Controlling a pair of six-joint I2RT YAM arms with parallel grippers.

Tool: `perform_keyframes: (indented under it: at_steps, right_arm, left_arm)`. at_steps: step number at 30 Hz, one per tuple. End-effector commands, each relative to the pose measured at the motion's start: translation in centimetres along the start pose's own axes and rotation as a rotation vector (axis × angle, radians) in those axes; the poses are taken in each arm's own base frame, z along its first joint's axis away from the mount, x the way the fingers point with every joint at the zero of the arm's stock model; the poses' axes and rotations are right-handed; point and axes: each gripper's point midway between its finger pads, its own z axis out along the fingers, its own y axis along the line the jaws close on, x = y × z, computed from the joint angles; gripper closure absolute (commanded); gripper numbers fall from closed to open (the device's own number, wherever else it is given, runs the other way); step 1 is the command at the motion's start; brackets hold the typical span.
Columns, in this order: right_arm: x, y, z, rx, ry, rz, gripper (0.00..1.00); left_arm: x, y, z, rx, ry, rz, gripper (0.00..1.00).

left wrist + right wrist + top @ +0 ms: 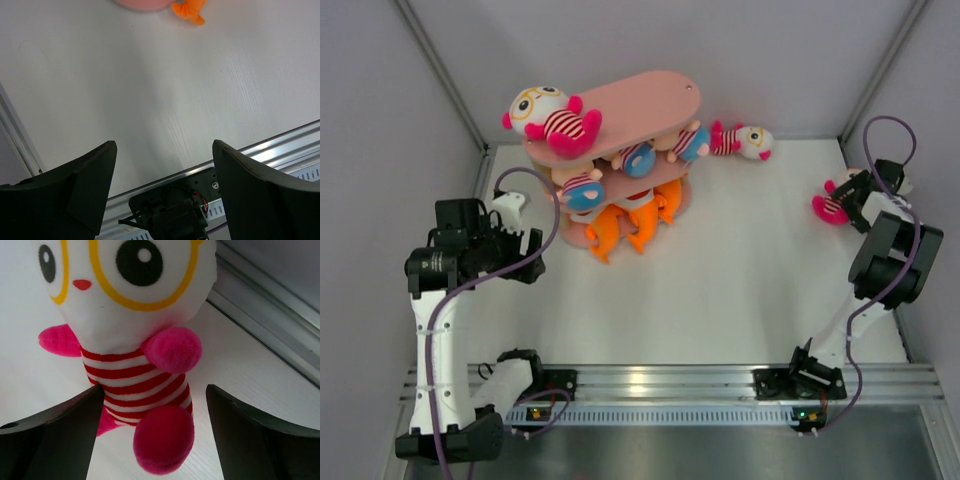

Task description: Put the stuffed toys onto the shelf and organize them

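Note:
The pink three-tier shelf [655, 97] stands at the back centre. A white-headed, yellow-goggled doll [552, 120] lies on its top board. Peach dolls in blue pants [638, 158] sit on the middle tier. Orange fish [630, 225] fill the bottom tier, and one fish tail [189, 10] shows in the left wrist view. A second goggled doll [742, 140] lies on the table right of the shelf. A third goggled doll [833, 205] [125, 340] lies at the far right. My right gripper [852, 192] [150, 440] is open with its fingers on either side of that doll's striped body. My left gripper [525, 252] [165, 190] is open and empty over bare table.
The white table [720, 280] is walled at the back and sides. A wall rail [270, 315] runs close behind the far-right doll. The aluminium base rail [660, 380] [280, 145] lies along the near edge. A cable loops above the left arm.

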Motion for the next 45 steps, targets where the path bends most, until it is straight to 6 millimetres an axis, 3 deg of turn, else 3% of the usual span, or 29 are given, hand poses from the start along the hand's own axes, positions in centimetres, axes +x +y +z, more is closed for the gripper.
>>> perform_keyframes:
  at_steps: [1, 4, 7, 8, 12, 14, 17, 18, 20, 21, 22, 23, 24, 26, 27, 28, 30, 32, 33, 35, 36, 37, 38, 39, 40, 42, 43, 44, 45]
  right_arm:
    - [0.1, 1.4, 0.8, -0.066, -0.015, 0.074, 0.18]
    - [0.5, 1.4, 1.2, -0.07, -0.012, 0.087, 0.23]
    - [0.7, 1.8, 0.9, -0.097, 0.004, 0.068, 0.55]
    - [0.5, 2.0, 0.7, -0.107, -0.001, 0.056, 0.72]
    - [-1.2, 3.7, -2.6, -0.198, -0.055, 0.013, 0.94]
    - [-3.5, 5.7, -6.2, -0.279, -0.119, -0.027, 1.0]
    - [-7.0, 9.1, -12.1, -0.4, -0.217, -0.134, 1.0]
    - [-8.9, 11.4, -15.0, -0.456, -0.269, -0.177, 1.0]
    - [-9.1, 13.9, -18.7, -0.533, -0.258, -0.287, 1.0]
    - [-10.9, 17.3, -22.9, -0.622, -0.32, -0.345, 1.0]
    - [-9.4, 18.5, -24.2, -0.667, -0.252, -0.397, 1.0]
    - [-9.3, 20.0, -26.1, -0.715, -0.267, -0.474, 1.0]
    - [-9.8, 23.6, -31.3, -0.827, -0.335, -0.543, 1.0]
    - [-7.7, 26.6, -34.8, -0.929, -0.315, -0.623, 1.0]
    - [-6.6, 29.3, -39.3, -1.046, -0.349, -0.645, 1.0]
    - [-5.7, 30.5, -41.0, -1.114, -0.339, -0.642, 1.0]
    - [-3.8, 33.6, -46.4, -1.287, -0.345, -0.572, 1.0]
    - [-3.5, 35.3, -48.9, -1.346, -0.368, -0.485, 1.0]
    - [-2.4, 36.6, -51.4, -1.418, -0.39, -0.471, 1.0]
    - [-0.6, 39.0, -51.8, -1.464, -0.348, -0.438, 1.0]
    - [0.2, 39.9, -54.5, -1.54, -0.346, -0.425, 1.0]
    - [2.3, 41.7, -53.2, -1.562, -0.283, -0.438, 1.0]
    - [3.2, 42.4, -53.3, -1.585, -0.255, -0.436, 1.0]
    - [4.4, 42.9, -54.8, -1.629, -0.244, -0.444, 1.0]
    - [5.6, 43.6, -53.9, -1.621, -0.218, -0.45, 1.0]
    - [7.1, 43.9, -53.3, -1.599, -0.209, -0.476, 1.0]
    - [6.6, 43.6, -53.7, -1.576, -0.258, -0.476, 1.0]
    - [7.1, 43.6, -52.7, -1.548, -0.25, -0.476, 1.0]
    - [6.6, 43.1, -53.9, -1.552, -0.272, -0.455, 1.0]
  left_arm:
    - [-0.6, 0.8, 0.2, -0.034, -0.01, 0.005, 0.17]
    - [-0.7, 0.9, 0.2, -0.034, -0.007, 0.003, 0.17]
    - [-0.8, 0.9, 0.2, -0.036, -0.01, 0.003, 0.17]
    - [-0.8, 0.9, 0.1, -0.038, -0.009, 0.004, 0.17]
    - [-1.0, 0.9, -0.1, -0.04, -0.024, 0.008, 0.17]
    - [-1.0, 0.8, -0.2, -0.04, -0.025, 0.007, 0.16]
    - [-0.6, 0.6, -0.3, -0.037, -0.031, 0.009, 0.16]
    - [-0.2, 0.5, -0.2, -0.034, -0.027, 0.016, 0.16]
    - [0.2, 0.7, -0.4, -0.056, -0.034, 0.024, 0.16]
    - [0.6, 0.8, -0.2, -0.06, -0.021, 0.026, 0.16]
    - [0.8, 0.8, -0.1, -0.057, -0.018, 0.038, 0.16]
    - [0.8, 0.8, -0.1, -0.056, -0.017, 0.038, 0.16]
    - [0.7, 0.7, -0.1, -0.055, -0.02, 0.037, 0.16]
    - [0.6, 0.3, 0.0, -0.022, -0.024, 0.06, 0.16]
    - [0.7, 0.1, 0.2, -0.007, -0.021, 0.069, 0.16]
    - [0.8, -0.2, 0.5, 0.014, -0.017, 0.075, 0.16]
    - [1.4, -0.5, 1.5, 0.048, 0.027, 0.083, 0.11]
    - [1.7, -0.6, 2.3, 0.071, 0.06, 0.074, 0.04]
    - [1.6, -0.5, 2.4, 0.071, 0.064, 0.069, 0.03]
    - [1.1, -0.5, 2.3, 0.072, 0.058, 0.06, 0.02]
    - [0.8, -0.6, 2.1, 0.075, 0.046, 0.062, 0.02]
    - [0.7, -0.7, 2.0, 0.079, 0.039, 0.064, 0.02]
    - [0.6, -0.9, 1.8, 0.083, 0.027, 0.068, 0.02]
    - [0.3, -0.9, 1.5, 0.076, 0.016, 0.072, 0.02]
    - [0.2, -0.8, 1.4, 0.07, 0.011, 0.079, 0.02]
    - [0.0, -0.5, 0.8, 0.043, -0.003, 0.095, 0.02]
    - [-0.1, -0.4, 0.7, 0.034, -0.006, 0.1, 0.02]
    - [-0.5, -0.4, 0.2, 0.023, -0.025, 0.104, 0.02]
    - [-0.7, -0.3, -0.1, 0.014, -0.034, 0.11, 0.02]
